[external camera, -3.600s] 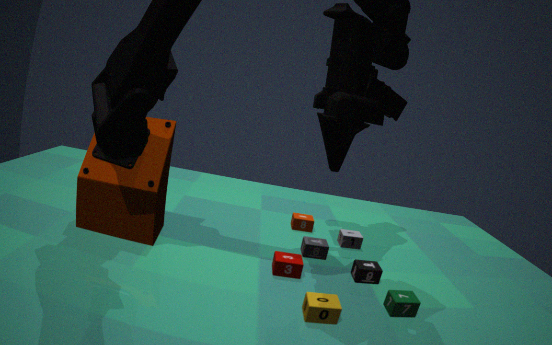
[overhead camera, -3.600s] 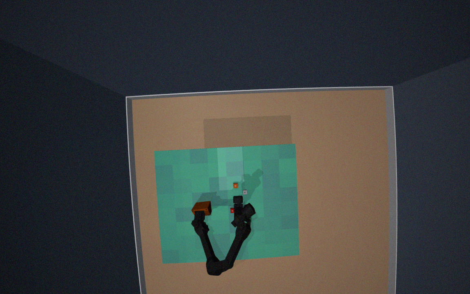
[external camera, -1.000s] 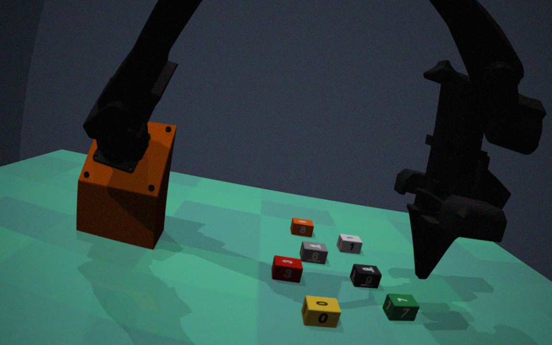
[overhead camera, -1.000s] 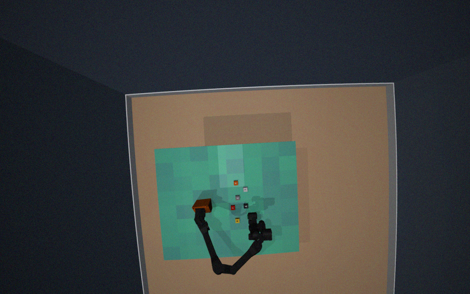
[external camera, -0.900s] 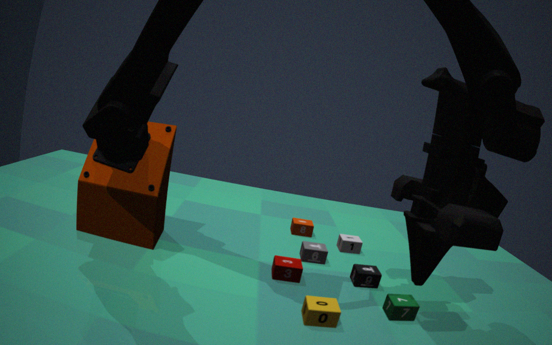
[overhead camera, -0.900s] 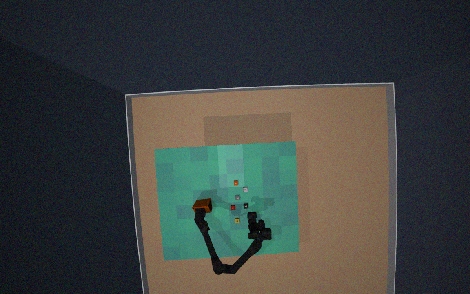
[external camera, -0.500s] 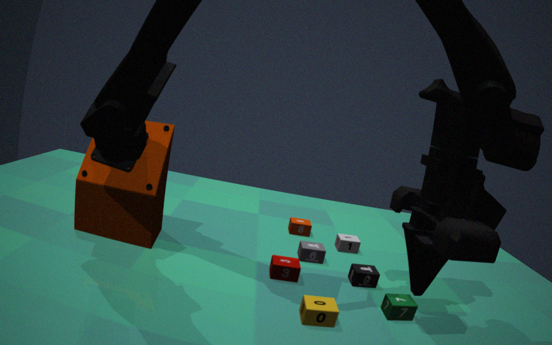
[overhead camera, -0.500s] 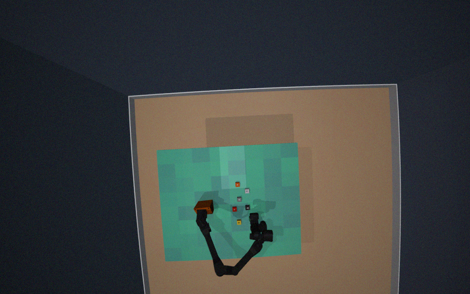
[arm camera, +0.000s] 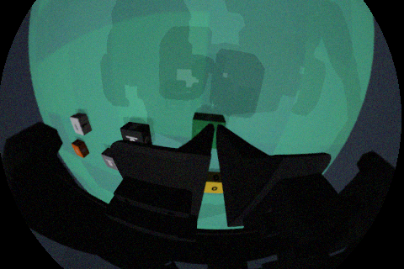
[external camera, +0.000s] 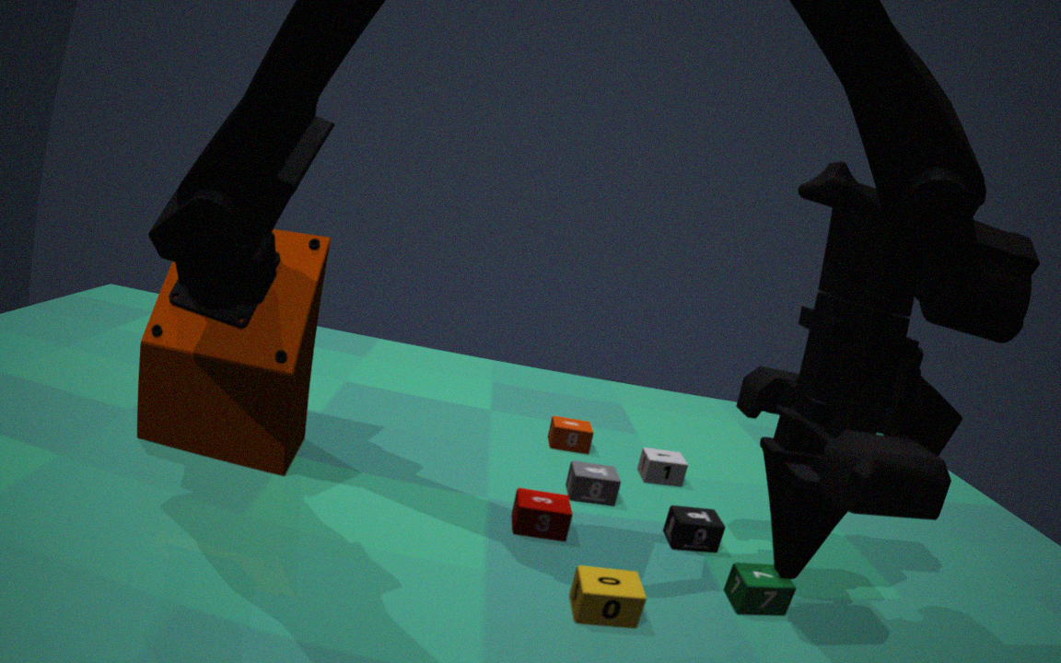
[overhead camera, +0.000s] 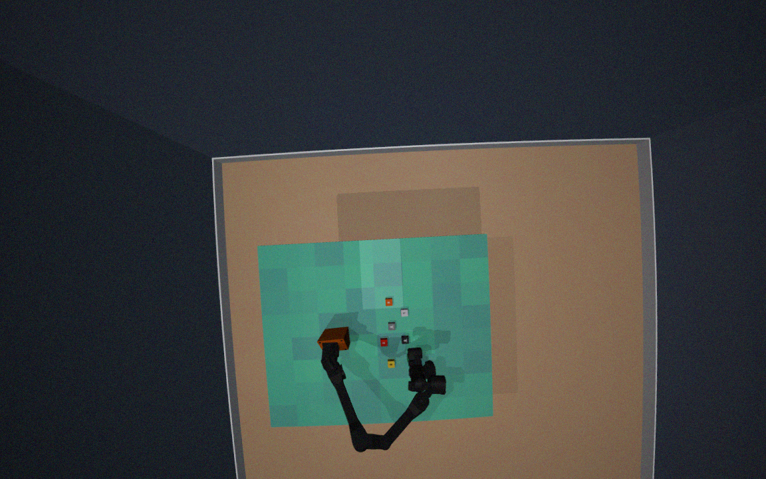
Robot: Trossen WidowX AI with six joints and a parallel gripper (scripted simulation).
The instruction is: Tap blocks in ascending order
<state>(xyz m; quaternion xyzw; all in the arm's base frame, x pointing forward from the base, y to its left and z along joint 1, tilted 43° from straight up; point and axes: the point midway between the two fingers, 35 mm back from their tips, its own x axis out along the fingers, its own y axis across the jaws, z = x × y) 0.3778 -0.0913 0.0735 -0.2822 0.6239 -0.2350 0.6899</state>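
Note:
My gripper (external camera: 786, 574) (arm camera: 215, 128) is shut, pointing down, its tips at the top of the green 7 block (external camera: 758, 593) (arm camera: 200, 129); contact is unclear. That block is hidden under the arm in the top view. The yellow 0 block (overhead camera: 391, 364) (external camera: 607, 597) (arm camera: 214, 187) and black 9 block (overhead camera: 405, 339) (external camera: 693, 529) (arm camera: 135, 132) are nearby. Farther off are the red 3 (overhead camera: 383, 342) (external camera: 541, 515), grey 6 (overhead camera: 391, 326) (external camera: 593, 483), white 1 (overhead camera: 404, 313) (external camera: 662, 467) (arm camera: 80, 123) and orange 8 (overhead camera: 388, 302) (external camera: 569, 435) (arm camera: 80, 148) blocks.
The arm's orange base box (overhead camera: 334, 338) (external camera: 229, 387) stands left of the blocks in the top and exterior views. The arm arches from it over to the gripper. The blocks stand on a green patterned surface (overhead camera: 290, 297) (external camera: 402, 494).

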